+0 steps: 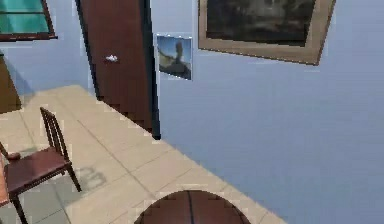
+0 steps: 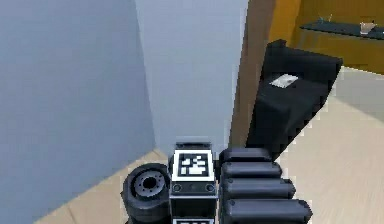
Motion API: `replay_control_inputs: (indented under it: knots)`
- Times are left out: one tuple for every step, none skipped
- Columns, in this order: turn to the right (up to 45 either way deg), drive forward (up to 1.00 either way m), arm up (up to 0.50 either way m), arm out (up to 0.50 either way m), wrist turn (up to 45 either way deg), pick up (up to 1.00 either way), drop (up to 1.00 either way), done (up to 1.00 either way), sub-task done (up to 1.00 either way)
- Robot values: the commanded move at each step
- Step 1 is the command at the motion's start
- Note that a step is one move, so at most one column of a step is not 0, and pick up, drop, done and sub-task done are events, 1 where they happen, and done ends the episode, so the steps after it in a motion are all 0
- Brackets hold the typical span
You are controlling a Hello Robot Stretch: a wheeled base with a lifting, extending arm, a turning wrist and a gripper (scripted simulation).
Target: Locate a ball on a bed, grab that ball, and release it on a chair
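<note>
End effector [image 2: 150, 190]: the dark rounded body just left of the white marker square [image 2: 195, 166], beside the stacked dark segments of the arm [image 2: 255, 190], low in the arm side view. We cannot make out its far end or its fingers, so we cannot tell how wide it stands or whether it holds anything.

Ball [image 1: 192, 208]: a brown dome with dark seams at the bottom edge of the forward view, close to the robot (we read it as the ball from shape and colour). We cannot tell whether it is carried or rests on something.

Chair [image 1: 40, 160]: wooden, on the tiled floor [image 1: 150, 170] at the forward view's left, well apart from the ball and partly cut by the frame. Behind it are a dark door [image 1: 120, 60], a small picture [image 1: 174, 55] and a framed painting [image 1: 265, 28].

Risks, as we judge them: the chair lies off to one side, so the base must turn and drive before any release. The blue wall [image 2: 70, 90] stands near on the arm side, and a reach or swing there could strike it. A round ball let go off-centre on the flat seat would likely roll off. A dark sofa [image 2: 290, 90] farther out could be mistaken for the target seat.
</note>
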Motion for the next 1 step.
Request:
replay_control_inputs:
  knots:
    - [-12.0, 0.00, 0.00, 0.00, 0.0, 0.00, 0.00, 0.00, 0.00]
